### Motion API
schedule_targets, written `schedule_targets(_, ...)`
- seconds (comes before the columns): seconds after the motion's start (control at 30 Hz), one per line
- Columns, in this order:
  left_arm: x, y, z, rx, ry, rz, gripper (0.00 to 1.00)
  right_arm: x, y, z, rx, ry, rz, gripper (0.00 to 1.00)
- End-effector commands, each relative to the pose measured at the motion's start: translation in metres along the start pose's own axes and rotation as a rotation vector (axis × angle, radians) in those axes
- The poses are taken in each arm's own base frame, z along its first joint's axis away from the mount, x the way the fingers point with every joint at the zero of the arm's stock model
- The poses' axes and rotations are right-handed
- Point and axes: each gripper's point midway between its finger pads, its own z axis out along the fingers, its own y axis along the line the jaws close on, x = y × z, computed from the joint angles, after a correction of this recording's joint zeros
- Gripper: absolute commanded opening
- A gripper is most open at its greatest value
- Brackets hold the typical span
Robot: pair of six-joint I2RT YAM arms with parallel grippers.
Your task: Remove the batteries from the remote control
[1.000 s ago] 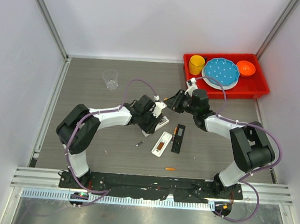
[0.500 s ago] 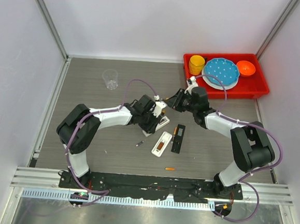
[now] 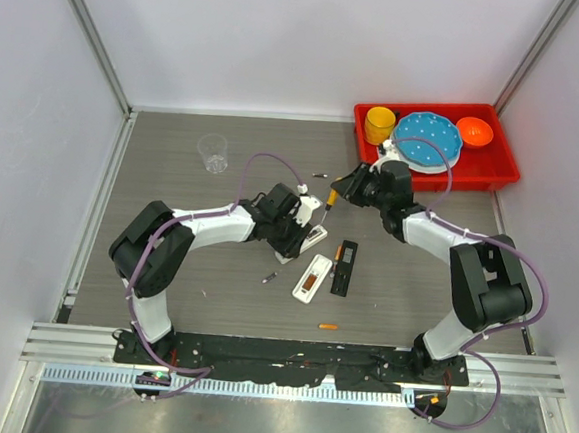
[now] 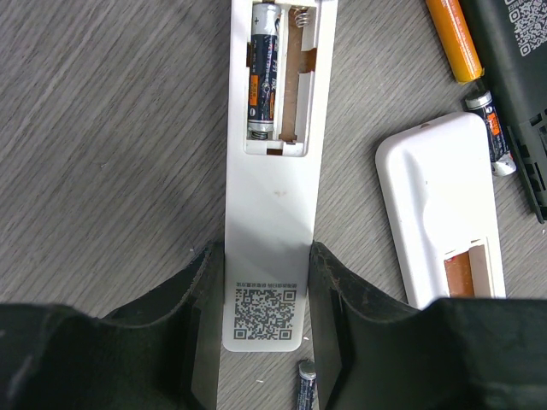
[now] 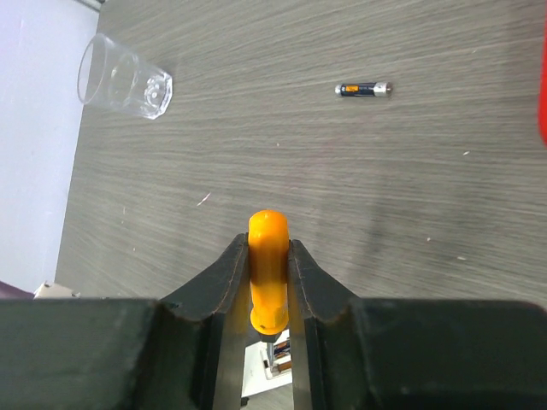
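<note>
While one cell sits in its slot, stock stands as follows.

Table (image 3: 177, 301): grey wood-grain, carries every item.
Red tray (image 3: 503, 178): far right corner, dishes inside, not involved.
Left claw (image 4: 267, 256): clamped across the bottom end of a white remote (image 4: 272, 196), back side up, cover off.
Right claw (image 5: 267, 248): pinched narrow on the orange handle of a pointed tool (image 5: 267, 265), tip aimed down toward that remote.
Second white remote (image 4: 436, 205): just beside the held one, slot open, something orange inside.
Black remote (image 3: 344, 254): next to the second.
Clear cup (image 3: 212, 152): far left, well apart.
Batteries:
- One dark cell (image 4: 263, 73) is seated in the left slot of the held remote; the slot beside it is bare.
- One dark cell (image 5: 363, 88) lies loose on the far table.
- One orange cell (image 3: 328, 326) lies near the arm bases.
- One small dark cell (image 4: 305, 389) lies by the left claw.

Handling, by estimate: light, rigid, smooth, apt to roll, and sprung tight in the slot. Pry under a metal end first, then pinch across the middle.
</note>
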Motion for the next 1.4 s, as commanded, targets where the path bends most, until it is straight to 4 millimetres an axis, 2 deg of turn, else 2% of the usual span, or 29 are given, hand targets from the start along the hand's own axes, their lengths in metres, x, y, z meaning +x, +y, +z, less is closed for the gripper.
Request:
schedule_targets(0.0, 0.044, -0.002, 0.006, 0.009, 0.138, -0.036, 0.13, -0.036, 0.009, 0.003, -0.012, -0.095, -0.045, 0.01)
schedule_targets(0.3, 0.044, 0.0, 0.006, -0.006, 0.151, -0.021, 0.17, -0.038, 0.004, 0.01, -0.003, -0.1, -0.073, 0.01)
schedule_targets(0.63, 0.047, -0.003, 0.009, 0.005, 0.158, -0.017, 0.17, -0.016, -0.011, 0.023, 0.019, -0.059, -0.106, 0.01)
schedule_targets(1.03, 0.049, -0.003, 0.008, 0.008, 0.158, -0.019, 0.17, -0.007, -0.009, 0.033, 0.02, -0.044, -0.121, 0.01)
schedule_targets(1.37, 0.048, -0.005, 0.009, 0.014, 0.157, -0.016, 0.17, 0.01, -0.016, 0.032, 0.084, -0.01, -0.2, 0.01)
